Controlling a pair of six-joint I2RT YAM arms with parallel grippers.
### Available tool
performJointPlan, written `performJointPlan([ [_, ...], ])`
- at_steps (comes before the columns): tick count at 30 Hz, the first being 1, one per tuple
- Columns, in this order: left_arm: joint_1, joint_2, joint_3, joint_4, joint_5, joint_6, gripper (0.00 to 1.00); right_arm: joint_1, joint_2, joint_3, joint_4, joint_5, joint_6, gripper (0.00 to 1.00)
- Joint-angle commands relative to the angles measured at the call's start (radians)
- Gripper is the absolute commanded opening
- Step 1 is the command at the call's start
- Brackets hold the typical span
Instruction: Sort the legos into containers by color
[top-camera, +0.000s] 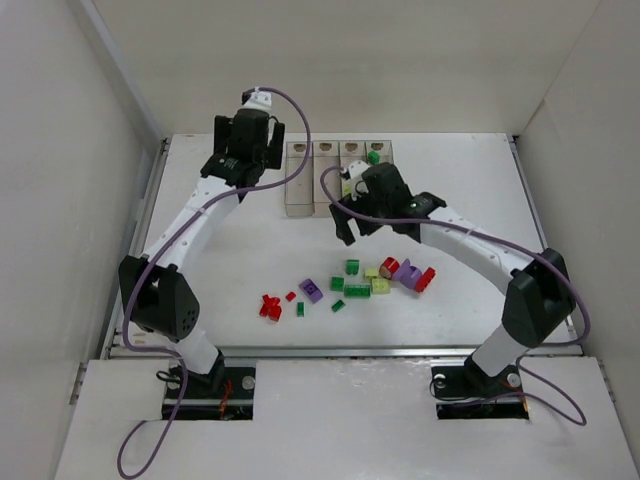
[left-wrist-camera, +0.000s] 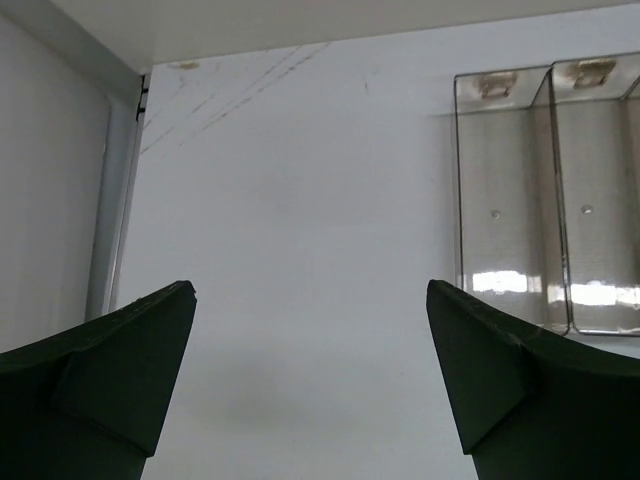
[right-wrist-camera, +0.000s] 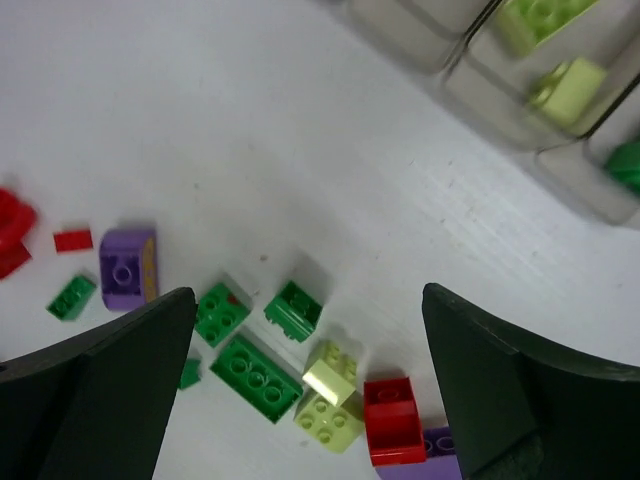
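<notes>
Both spread: left end effector (left-wrist-camera: 310, 290) beside containers (left-wrist-camera: 552, 200), right end effector (right-wrist-camera: 306, 290) near legos (right-wrist-camera: 255, 375).

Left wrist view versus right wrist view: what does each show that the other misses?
Left wrist only: two clear bins with nothing visible inside, and the table's edge rail. Right wrist only: the loose legos in red, purple, green and yellow-green, plus yellow-green bricks and a green brick inside bins. Both: the white table, part of the containers, and an open hand: left hand, right hand.
</notes>
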Motion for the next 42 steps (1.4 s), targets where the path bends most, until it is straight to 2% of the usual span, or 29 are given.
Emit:
performJointPlan([
  [1, 0.001, -0.056, -0.074, 0.007, -0.065, -0.027, 1.0, -0.011, 0.027, -0.081, 0.012, -0.177, -0.044, 1.0],
  [6, 0.001, -0.077, -0.148, 0.027, -0.086, -0.053, 1.0, 0.007, 0.159, -0.057, -0.066, -0.141, -0.098, 1.0],
  [15, 0.001, -0.087, -0.167, 0.064, -0.166, -0.055, 1.0, 0.016, 0.2, -0.086, -0.007, -0.166, -0.089, 1.0],
  [19, 0.001, -0.087, -0.176, 0.064, -0.166, -0.055, 1.0, 0.016, 0.222, -0.109, -0.006, -0.177, -0.089, 0.88],
  [24, 0.001, -0.087, -0.176, 0.073, -0.191, -0.045, 1.0, 0.025, 0.222, -0.127, 0.004, -0.2, -0.07, 0.79],
  [27, 0.001, -0.077, -0.176, 0.073, -0.191, -0.045, 1.0, 0.025, 0.222, -0.127, 0.017, -0.2, -0.07, 0.61],
  [28, 0.001, -0.077, -0.176, 0.073, -0.191, -0.045, 1.0, 0.025, 0.222, -0.118, 0.017, -0.2, -0.07, 0.52],
  [29, 0.001, -0.077, -0.176, 0.073, -0.191, -0.045, 1.0, 0.025, 0.222, -0.104, 0.004, -0.209, -0.07, 0.32],
  [32, 0.001, -0.077, -0.176, 0.073, -0.191, -0.045, 1.0, 0.025, 0.213, -0.095, 0.004, -0.209, -0.07, 0.1],
  [37, 0.001, -0.077, -0.176, 0.082, -0.2, -0.036, 1.0, 0.025, 0.132, -0.035, 0.015, -0.169, -0.052, 0.0],
  [39, 0.001, -0.077, -0.176, 0.082, -0.2, -0.026, 1.0, -0.019, 0.112, 0.018, 0.027, -0.103, -0.011, 0.0],
  [41, 0.001, -0.077, -0.187, 0.082, -0.221, -0.026, 1.0, -0.071, 0.096, 0.05, 0.064, -0.025, 0.104, 0.0],
  [42, 0.001, -0.077, -0.187, 0.093, -0.221, -0.026, 1.0, -0.133, 0.096, 0.069, 0.078, 0.053, 0.146, 0.0],
])
